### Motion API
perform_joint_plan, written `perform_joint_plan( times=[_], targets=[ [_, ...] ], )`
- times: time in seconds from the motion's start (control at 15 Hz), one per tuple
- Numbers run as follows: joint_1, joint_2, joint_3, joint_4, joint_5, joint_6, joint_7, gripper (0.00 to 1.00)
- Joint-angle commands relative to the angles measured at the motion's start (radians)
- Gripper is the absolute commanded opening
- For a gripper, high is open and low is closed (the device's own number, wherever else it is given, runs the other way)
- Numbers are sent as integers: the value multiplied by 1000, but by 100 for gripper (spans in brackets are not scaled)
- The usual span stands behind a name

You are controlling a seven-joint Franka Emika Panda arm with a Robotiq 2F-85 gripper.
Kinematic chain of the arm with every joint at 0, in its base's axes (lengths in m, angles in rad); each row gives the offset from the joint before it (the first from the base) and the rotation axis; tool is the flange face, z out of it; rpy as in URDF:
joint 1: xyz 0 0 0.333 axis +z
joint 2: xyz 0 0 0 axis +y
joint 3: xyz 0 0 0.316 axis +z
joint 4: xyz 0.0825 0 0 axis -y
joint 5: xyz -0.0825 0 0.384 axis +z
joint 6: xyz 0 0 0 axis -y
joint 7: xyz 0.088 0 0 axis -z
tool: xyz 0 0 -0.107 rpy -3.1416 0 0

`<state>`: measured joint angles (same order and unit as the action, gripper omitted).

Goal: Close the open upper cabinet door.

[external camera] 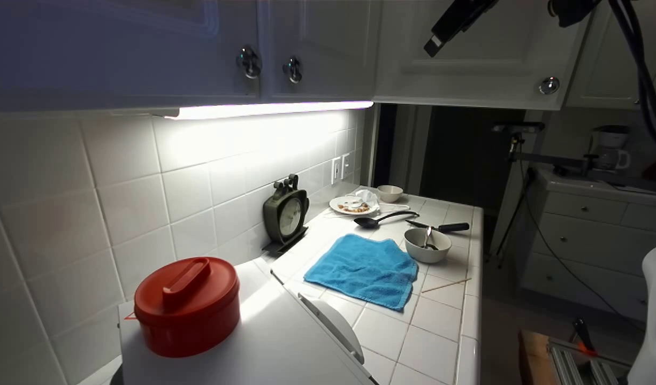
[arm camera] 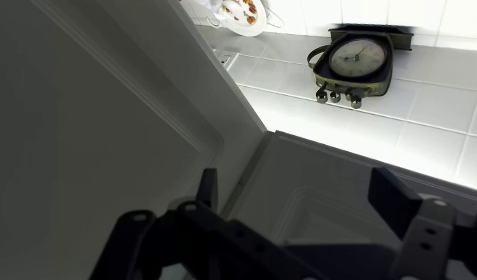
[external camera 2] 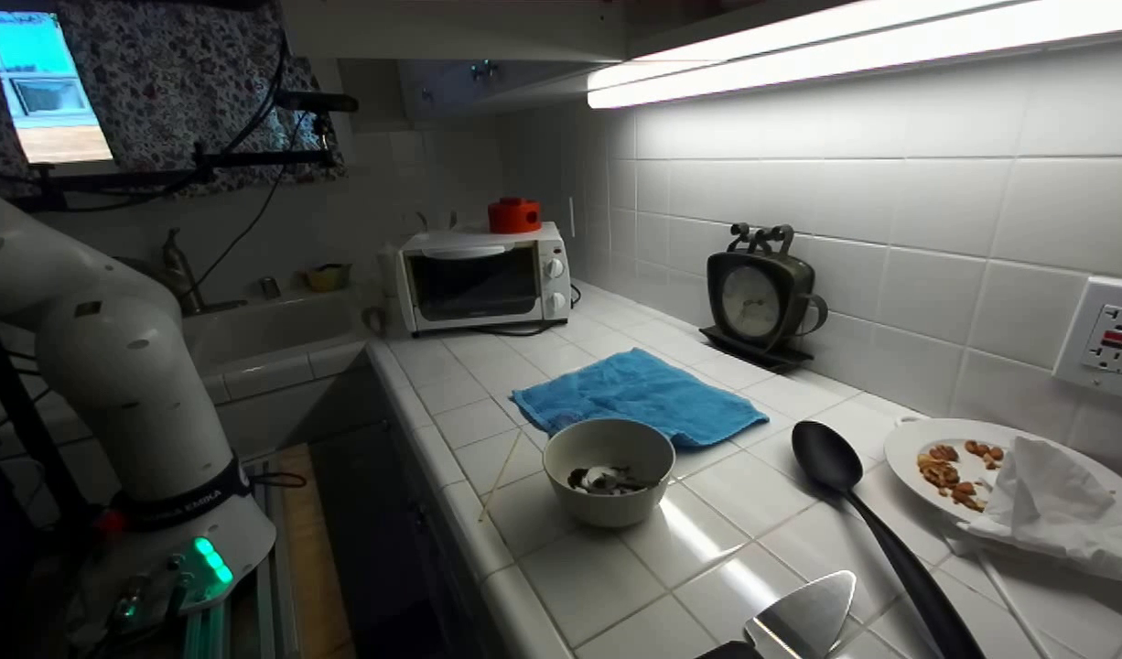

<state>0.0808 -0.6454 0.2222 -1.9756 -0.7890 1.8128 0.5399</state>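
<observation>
The upper cabinet door [external camera: 467, 80] is a large white framed panel swung out from the cabinet row, with a round knob [external camera: 549, 85] near its lower corner. In the wrist view, which is upside down, the door [arm camera: 106, 128] fills the left side and meets a neighbouring closed door [arm camera: 320, 171] at a dark seam. A white panel [external camera 2: 460, 27] at the top of an exterior view appears to be its lower part. My gripper [external camera: 499, 35] is in front of the door's face. Its fingers [arm camera: 295, 186] are wide apart with nothing between them. I cannot tell whether one touches the door.
Two shaded doors with side-by-side knobs [external camera: 249, 61] adjoin above the light strip [external camera: 274, 109]. Below are a clock-like scale [external camera: 286, 214], blue towel [external camera: 365, 270], bowl [external camera: 427, 245], plate [external camera 2: 909, 458] and black spoon [external camera 2: 826, 453]. A red container [external camera: 189, 305] sits on the toaster oven [external camera 2: 479, 275].
</observation>
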Motion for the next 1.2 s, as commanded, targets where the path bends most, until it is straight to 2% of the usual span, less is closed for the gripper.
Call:
perform_joint_plan(
  times=[0.0, 0.13, 0.53, 1.13],
  targets=[
    [-36, -39, 17, -18, 15, -58, -9, 100],
    [-55, -41, 33, 0, 18, -140, 1, 100],
    [-61, -95, 14, -14, -10, -213, -19, 100],
    [-63, -176, -92, -43, -22, -169, -147, 100]
  ],
)
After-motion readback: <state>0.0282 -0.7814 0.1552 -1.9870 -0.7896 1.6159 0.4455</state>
